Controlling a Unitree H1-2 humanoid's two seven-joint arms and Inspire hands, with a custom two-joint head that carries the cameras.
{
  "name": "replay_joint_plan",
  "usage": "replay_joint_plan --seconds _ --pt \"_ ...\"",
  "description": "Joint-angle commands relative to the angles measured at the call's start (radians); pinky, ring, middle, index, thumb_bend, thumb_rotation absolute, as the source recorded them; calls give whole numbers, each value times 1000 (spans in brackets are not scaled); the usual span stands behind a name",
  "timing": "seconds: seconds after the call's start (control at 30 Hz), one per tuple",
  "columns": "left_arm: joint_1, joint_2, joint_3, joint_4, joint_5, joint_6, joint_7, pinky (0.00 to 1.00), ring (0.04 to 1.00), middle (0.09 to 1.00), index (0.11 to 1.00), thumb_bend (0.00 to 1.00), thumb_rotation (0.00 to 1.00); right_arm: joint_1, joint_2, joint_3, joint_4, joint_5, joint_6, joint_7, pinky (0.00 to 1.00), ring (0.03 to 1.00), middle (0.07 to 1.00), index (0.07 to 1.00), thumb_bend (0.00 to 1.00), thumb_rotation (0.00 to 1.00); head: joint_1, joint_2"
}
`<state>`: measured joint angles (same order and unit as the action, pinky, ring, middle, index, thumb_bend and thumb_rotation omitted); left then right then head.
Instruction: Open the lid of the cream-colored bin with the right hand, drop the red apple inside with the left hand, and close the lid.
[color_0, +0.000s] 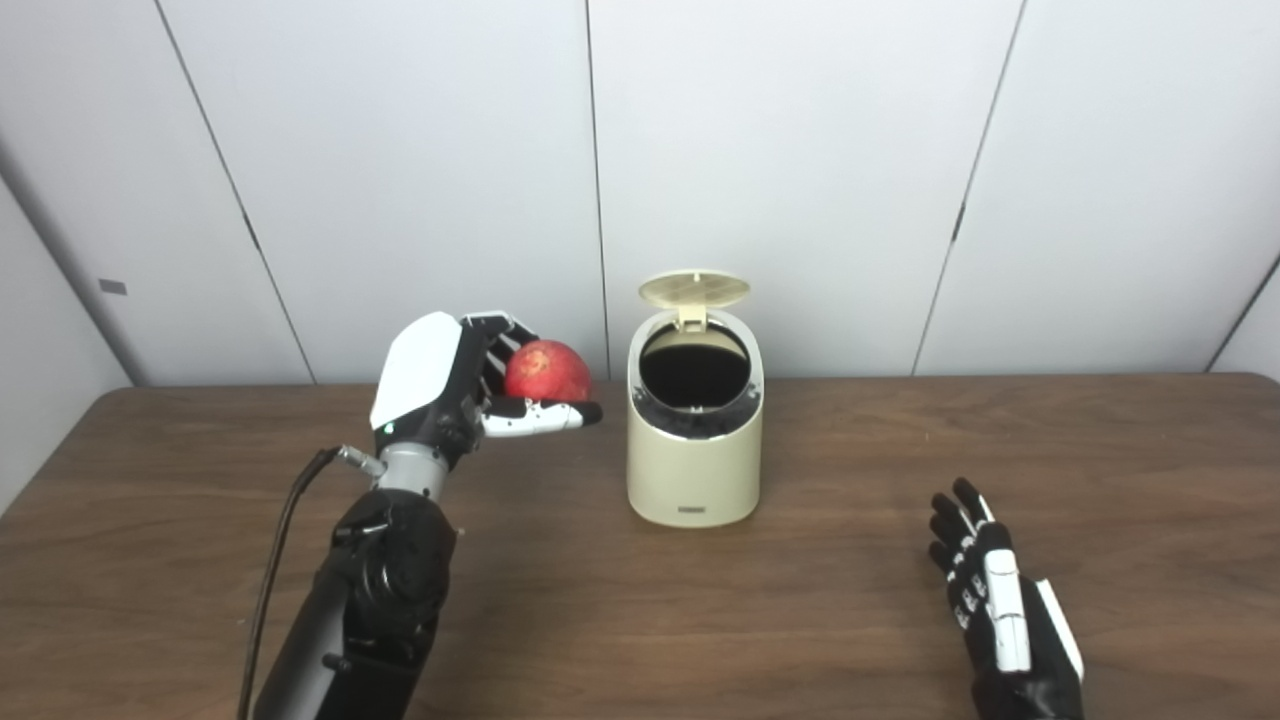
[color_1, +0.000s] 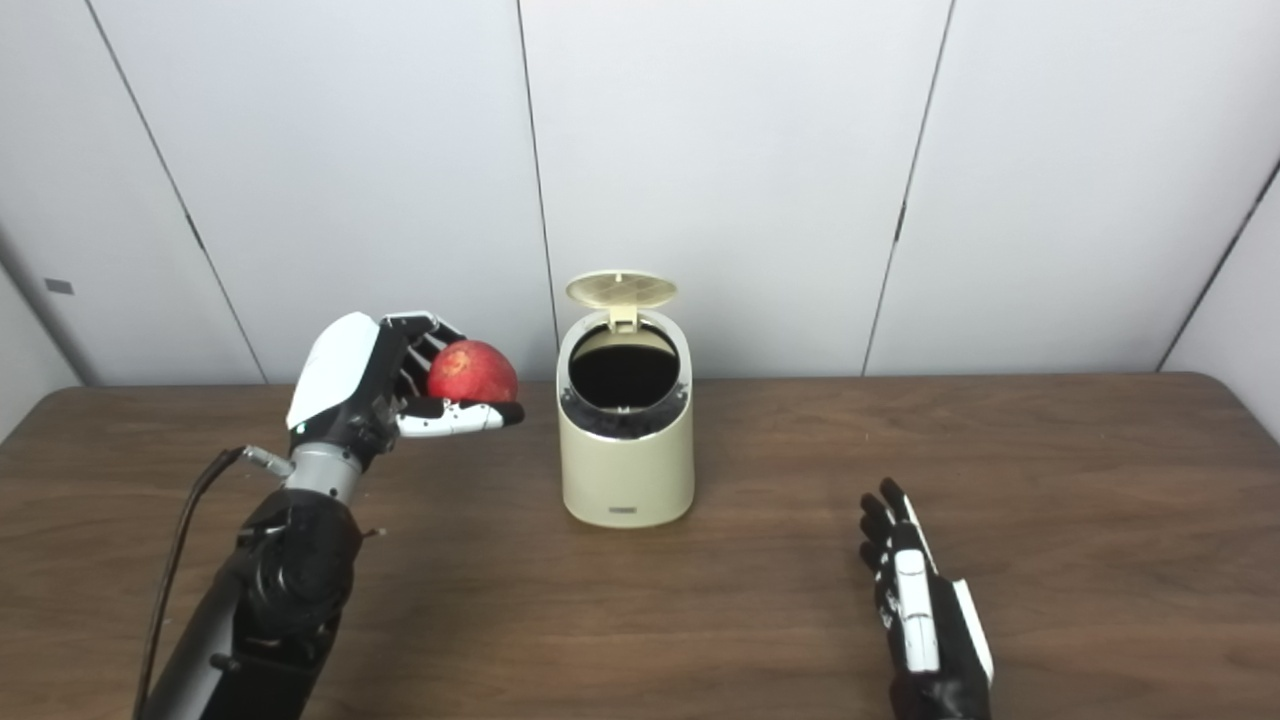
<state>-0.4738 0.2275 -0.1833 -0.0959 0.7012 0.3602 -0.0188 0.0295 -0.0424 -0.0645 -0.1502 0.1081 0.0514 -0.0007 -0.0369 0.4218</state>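
Left hand (color_0: 470, 385): glossy white shell on back, black fingers, white thumb segment with black tip. Silver cylindrical wrist collar below. Forearm: bulky matte black casing. Black cable (color_0: 275, 560) with metal plug, entering at wrist. Right hand (color_0: 1000, 600): black fingers, white plate along back, white edge panel on outer side.

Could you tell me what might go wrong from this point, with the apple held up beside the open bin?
The left hand holds the red apple left of the bin, not over the opening; an early release would likely drop it on the table. The light-looking bin could tip if the hand bumps its rim. The upright lid might fall shut, since the right hand rests away from it.
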Motion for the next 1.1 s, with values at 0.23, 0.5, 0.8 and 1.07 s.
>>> replay_joint_plan --seconds 0.23,0.5,0.8,1.07 --pt "-88 -33 -8 -55 24 -1 -4 318 390 452 519 470 0 -17 2 13 5 -30 -7 -3 961 967 951 965 504 1000 10 4" --pt "-115 -47 -18 -44 24 -15 -7 311 395 454 537 469 0 -31 20 24 13 -46 5 -12 971 970 946 964 497 1000 6 4" --pt "-149 -76 -45 -15 11 -15 -20 321 384 454 512 471 0 -46 31 40 30 -65 8 -15 1000 992 949 971 498 1000 3 -1" --pt "-170 -100 -94 8 62 -4 -21 337 392 480 516 473 0 -46 37 44 25 -65 12 -25 1000 1000 948 968 484 1000 0 4"
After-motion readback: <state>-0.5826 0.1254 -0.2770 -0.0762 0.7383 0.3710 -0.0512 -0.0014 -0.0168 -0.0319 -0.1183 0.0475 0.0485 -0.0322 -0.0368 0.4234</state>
